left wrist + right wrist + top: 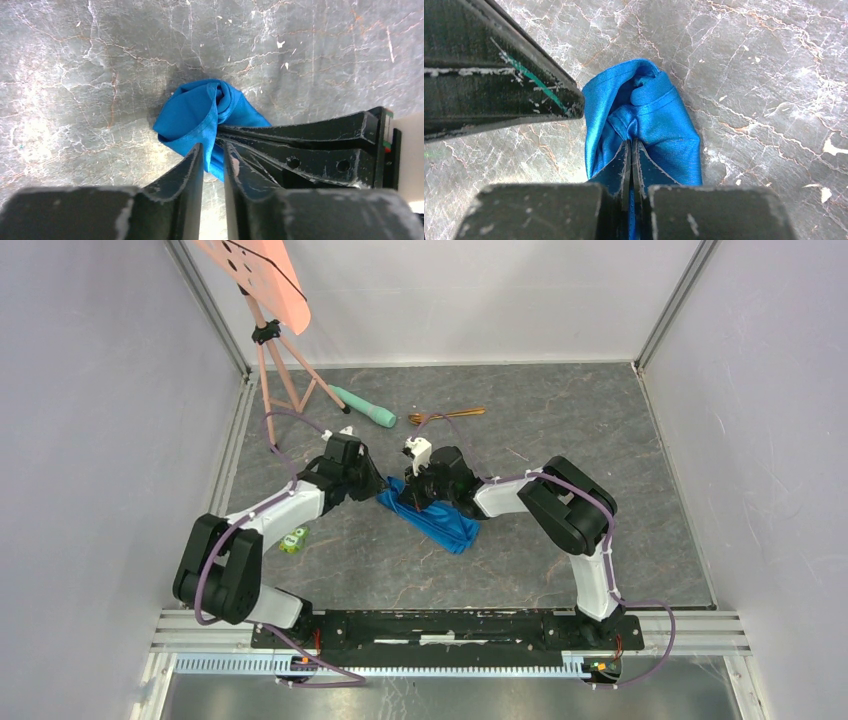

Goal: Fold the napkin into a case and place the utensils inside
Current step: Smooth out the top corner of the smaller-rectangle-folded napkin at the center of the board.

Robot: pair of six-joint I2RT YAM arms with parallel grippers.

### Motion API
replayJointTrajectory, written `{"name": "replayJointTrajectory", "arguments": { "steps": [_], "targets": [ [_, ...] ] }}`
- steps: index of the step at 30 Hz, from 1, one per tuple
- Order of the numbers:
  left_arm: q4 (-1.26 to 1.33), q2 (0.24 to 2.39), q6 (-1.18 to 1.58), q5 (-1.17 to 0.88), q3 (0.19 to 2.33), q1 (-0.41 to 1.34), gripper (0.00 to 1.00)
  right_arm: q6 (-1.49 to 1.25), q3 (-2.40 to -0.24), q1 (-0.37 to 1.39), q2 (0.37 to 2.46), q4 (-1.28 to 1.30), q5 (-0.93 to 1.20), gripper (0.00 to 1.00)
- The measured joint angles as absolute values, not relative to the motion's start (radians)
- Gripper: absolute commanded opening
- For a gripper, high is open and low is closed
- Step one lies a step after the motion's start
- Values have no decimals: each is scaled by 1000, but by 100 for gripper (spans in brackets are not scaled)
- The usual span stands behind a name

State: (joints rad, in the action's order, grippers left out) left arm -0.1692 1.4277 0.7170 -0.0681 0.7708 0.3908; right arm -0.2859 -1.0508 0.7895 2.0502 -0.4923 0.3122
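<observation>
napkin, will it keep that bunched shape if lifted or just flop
Probably floppy: the napkin lies in soft, rolled creases. Likely light, since a thin pinch by the right gripper gathers it. Its sheen hints it may slip.

No readable text, labels, brands, numbers or signs on anything in view

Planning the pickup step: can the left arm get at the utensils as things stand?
Probably not yet. The left end effector is closing on the napkin and would have to leave it first; the right arm's wrist also stands close to the straight line toward the utensils.
</observation>
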Motion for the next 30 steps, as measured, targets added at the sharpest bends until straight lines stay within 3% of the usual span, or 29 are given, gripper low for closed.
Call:
{"name": "replayJointTrajectory", "arguments": {
  "steps": [15, 24, 30],
  "targets": [
    [-30, 1593, 751, -170, 771, 368, 22, -288, -1050, 785, 2053, -496, 337, 2],
    [12, 1632, 751, -187, 769, 368, 19, -293, -1052, 782, 2053, -493, 352, 26],
    [9, 1627, 751, -185, 756, 368, 22, -333, -1051, 755, 2026, -441, 391, 32]
  ]
}}
